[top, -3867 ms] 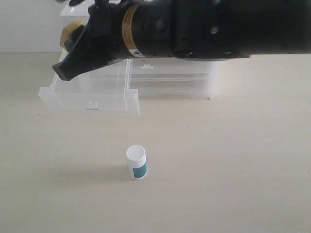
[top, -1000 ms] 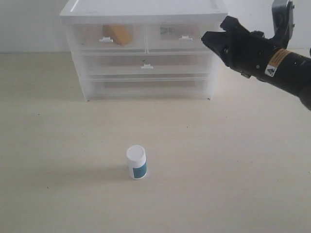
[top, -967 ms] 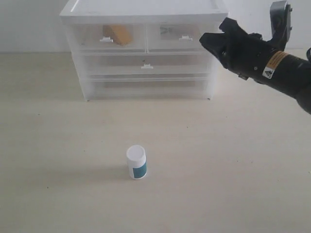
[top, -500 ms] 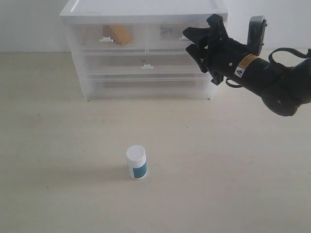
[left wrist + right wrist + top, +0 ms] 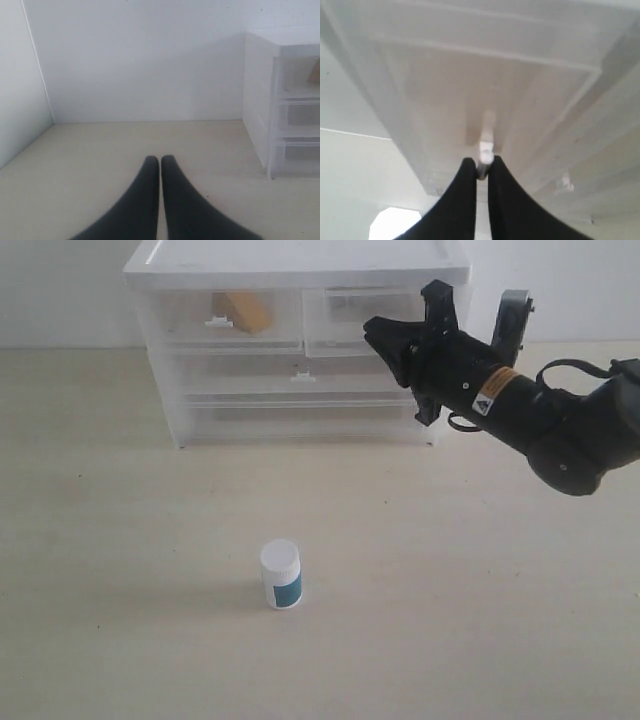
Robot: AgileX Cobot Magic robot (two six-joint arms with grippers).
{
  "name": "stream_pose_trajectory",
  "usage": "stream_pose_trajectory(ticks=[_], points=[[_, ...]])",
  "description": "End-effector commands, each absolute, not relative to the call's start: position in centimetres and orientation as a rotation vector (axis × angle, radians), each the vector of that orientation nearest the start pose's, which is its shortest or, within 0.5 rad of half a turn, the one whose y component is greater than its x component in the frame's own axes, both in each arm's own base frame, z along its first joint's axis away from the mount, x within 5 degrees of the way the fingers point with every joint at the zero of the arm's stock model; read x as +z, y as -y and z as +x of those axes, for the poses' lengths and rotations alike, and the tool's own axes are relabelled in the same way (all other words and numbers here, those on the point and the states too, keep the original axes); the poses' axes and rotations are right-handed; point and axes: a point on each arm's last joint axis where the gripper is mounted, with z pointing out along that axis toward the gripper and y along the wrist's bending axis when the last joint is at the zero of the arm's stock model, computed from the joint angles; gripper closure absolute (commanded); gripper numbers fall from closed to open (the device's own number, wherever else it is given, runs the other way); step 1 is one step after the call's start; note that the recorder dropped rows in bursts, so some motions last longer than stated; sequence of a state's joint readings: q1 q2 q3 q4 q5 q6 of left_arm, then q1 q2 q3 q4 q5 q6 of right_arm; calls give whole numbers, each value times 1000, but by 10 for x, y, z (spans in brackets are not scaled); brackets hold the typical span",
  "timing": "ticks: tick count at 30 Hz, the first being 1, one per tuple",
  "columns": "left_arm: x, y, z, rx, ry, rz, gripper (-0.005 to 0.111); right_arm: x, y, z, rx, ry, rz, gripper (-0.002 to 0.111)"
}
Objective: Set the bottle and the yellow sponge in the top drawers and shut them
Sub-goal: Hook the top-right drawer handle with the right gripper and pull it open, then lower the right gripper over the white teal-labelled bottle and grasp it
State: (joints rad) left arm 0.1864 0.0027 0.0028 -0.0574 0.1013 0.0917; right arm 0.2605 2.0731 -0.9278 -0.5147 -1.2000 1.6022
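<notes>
The bottle (image 5: pixel 281 575), white with a teal label, stands upright on the table, well in front of the chest. Inside the shut top left drawer (image 5: pixel 190 325) lies the yellow sponge (image 5: pixel 241 310). My right gripper (image 5: pixel 372 330) is at the front of the top right drawer (image 5: pixel 335 325), which stands slightly pulled out. In the right wrist view that gripper (image 5: pixel 481 162) is shut on the drawer's white tab handle (image 5: pixel 485 149). My left gripper (image 5: pixel 160 161) is shut on nothing, over bare table beside the chest (image 5: pixel 260 100), and is out of the exterior view.
The white-framed chest (image 5: pixel 300 260) stands at the back against a white wall, with two full-width clear drawers (image 5: pixel 300 380) under the top pair. My right arm (image 5: pixel 560 425) reaches in from the right, above the table.
My right gripper has swung right to the top right drawer, shut on its handle, and the drawer has come out slightly. The bottle has stayed put, but the sponge has gone from my right gripper into the top left drawer, now shut.
</notes>
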Motion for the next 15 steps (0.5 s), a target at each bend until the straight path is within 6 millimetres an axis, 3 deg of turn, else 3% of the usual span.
stream_pose_trajectory(ticks=[1,6,10,15], points=[[205,-10,56,158,-1571,-129,103,146,-133,329,1546,-1748,422,108],[205,-10,56,158,-1571,-129,103,145,-134,278,1472,-1882,125,108],[205,-10,56,158,-1571,-129,103,148,-147,260,1504,-1928,-79,106],[205,-10,56,158,-1571,-129,103,135,-155,255,1366,-2056,-153,72]])
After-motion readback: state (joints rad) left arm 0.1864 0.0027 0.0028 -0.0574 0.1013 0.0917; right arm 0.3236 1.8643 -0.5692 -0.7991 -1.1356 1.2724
